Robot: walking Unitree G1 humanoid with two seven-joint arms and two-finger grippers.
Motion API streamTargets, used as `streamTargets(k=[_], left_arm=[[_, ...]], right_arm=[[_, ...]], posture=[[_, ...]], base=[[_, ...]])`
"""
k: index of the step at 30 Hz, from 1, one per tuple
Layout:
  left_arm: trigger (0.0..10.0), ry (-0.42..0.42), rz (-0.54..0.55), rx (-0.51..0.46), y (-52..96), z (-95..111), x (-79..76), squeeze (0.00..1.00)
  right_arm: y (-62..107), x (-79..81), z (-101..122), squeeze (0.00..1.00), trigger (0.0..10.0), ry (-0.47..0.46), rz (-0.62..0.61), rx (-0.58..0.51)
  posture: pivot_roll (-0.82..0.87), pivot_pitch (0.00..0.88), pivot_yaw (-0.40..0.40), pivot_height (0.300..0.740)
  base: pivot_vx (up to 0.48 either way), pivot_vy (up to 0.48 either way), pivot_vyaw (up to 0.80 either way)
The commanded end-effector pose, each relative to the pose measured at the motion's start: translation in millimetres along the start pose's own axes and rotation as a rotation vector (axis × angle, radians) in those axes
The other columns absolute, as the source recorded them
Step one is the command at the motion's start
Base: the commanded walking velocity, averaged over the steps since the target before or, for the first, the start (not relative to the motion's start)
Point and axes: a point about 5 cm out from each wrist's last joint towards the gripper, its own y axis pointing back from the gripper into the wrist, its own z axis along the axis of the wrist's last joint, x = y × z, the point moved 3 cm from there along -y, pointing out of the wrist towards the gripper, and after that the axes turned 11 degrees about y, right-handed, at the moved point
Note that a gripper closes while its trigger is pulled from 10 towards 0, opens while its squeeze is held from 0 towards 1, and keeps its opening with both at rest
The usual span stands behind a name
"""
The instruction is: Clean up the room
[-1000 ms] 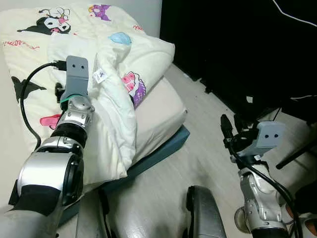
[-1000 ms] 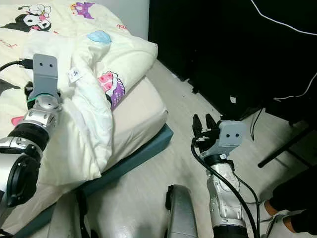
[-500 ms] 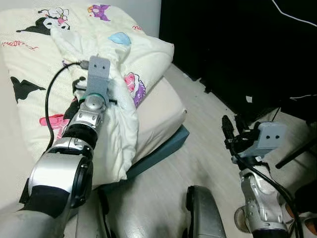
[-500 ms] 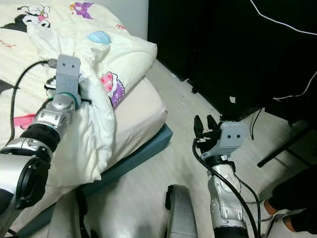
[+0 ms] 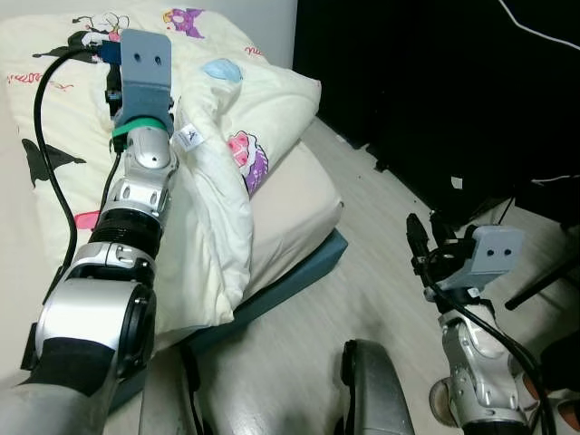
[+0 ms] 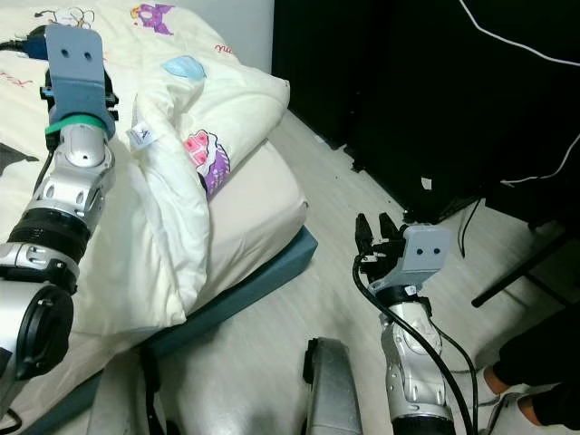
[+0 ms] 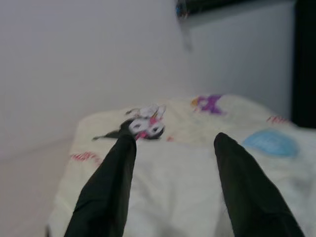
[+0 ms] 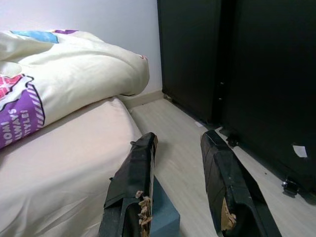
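Above the bed at 11 o'clock: my left gripper (image 7: 170, 148) raised over cream comforter (image 5: 227, 163), fingers wide, empty | 4 o'clock: right gripper (image 8: 178, 148) low over floor (image 5: 362, 272), fingers apart, empty

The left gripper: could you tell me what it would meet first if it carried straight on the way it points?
Probably the white wall behind the bed: the left gripper, open, points across the bed toward it. Depth is unclear.

Silver jointed arms, grey wrist brackets, black cables, black-fingered left pincer (image 7: 170, 163).
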Motion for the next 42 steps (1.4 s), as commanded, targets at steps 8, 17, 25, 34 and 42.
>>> streamTargets(k=[8,17,25,34,42], left_arm=[[10.0,0.094,-0.279,0.452,50.0,-61,-86.5,0.01],[10.0,0.082,-0.021,0.593,60.3,-103,-49.8,0.0],[10.0,0.213,-0.19,0.414,29.4,-64,-40.7,0.0],[10.0,0.137,-0.227,0.26,12.2,-35,-34.4,0.0],[8.8,-0.047,-0.047,0.349,20.8,-64,-18.3,0.0]], right_arm=[[4.5,-1.1,-4,0.0,10.0,-0.011,-0.003,0.022],[6.5,1.0,-3,0.0,10.0,-0.014,-0.001,0.019],[10.2,-0.6,-5,0.0,10.0,-0.014,-0.007,0.028],[6.4,3.0,-4,0.0,10.0,-0.019,0.004,0.026],[6.8,2.1,-3,0.0,10.0,-0.016,0.004,0.026]], posture=[[-0.01,0.171,0.023,0.505],[-0.02,0.173,0.032,0.505],[-0.01,0.181,0.034,0.505],[-0.01,0.183,0.026,0.505],[-0.02,0.176,0.03,0.505]], base=[[0.0,0.0,0.0],[0.0,0.0,0.0],[0.0,0.0,0.0],[0.0,0.0,0.0],[0.0,0.0,0.0]])
